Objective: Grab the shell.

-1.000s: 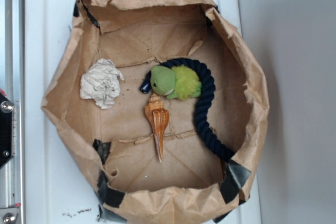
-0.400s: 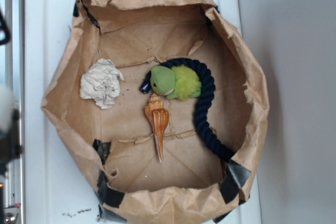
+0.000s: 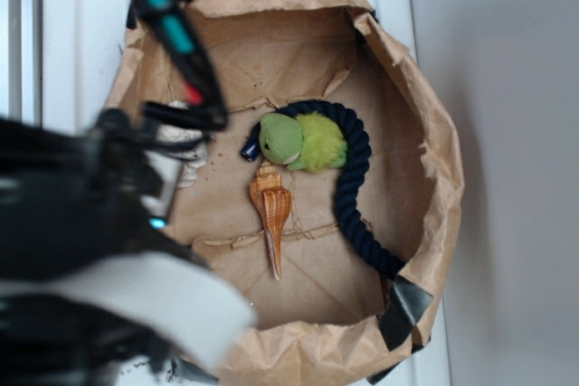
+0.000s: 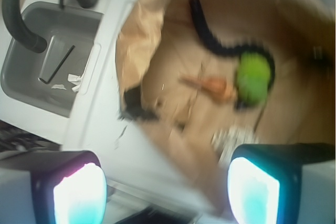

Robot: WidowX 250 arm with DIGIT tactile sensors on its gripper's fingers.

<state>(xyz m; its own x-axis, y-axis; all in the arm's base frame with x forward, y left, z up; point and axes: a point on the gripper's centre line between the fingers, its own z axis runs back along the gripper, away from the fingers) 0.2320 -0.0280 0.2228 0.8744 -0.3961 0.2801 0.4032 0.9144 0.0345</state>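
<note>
Shell (image 3: 272, 211) lies flat mid-floor of brown paper bag tray (image 3: 434, 160), tail pointing to near rim, blunt end just below green plush toy (image 3: 303, 141), which sits against dark blue rope (image 3: 355, 192). Crumpled paper ball (image 3: 188, 146) left, mostly hidden by arm. Pincer (image 4: 165, 190) released, fingers spread wide, well apart from shell. White worktop (image 3: 81, 33) underneath; wrist view blurred, seemingly a grey sink (image 4: 37, 72) beside it.

A white plastic tabletop (image 3: 81, 51) carries a crumpled brown paper bag (image 3: 434, 124) — opened wide into a shallow tray, corners patched with black tape — and, in the wrist view, adjoins a grey sink basin (image 4: 31, 72).
</note>
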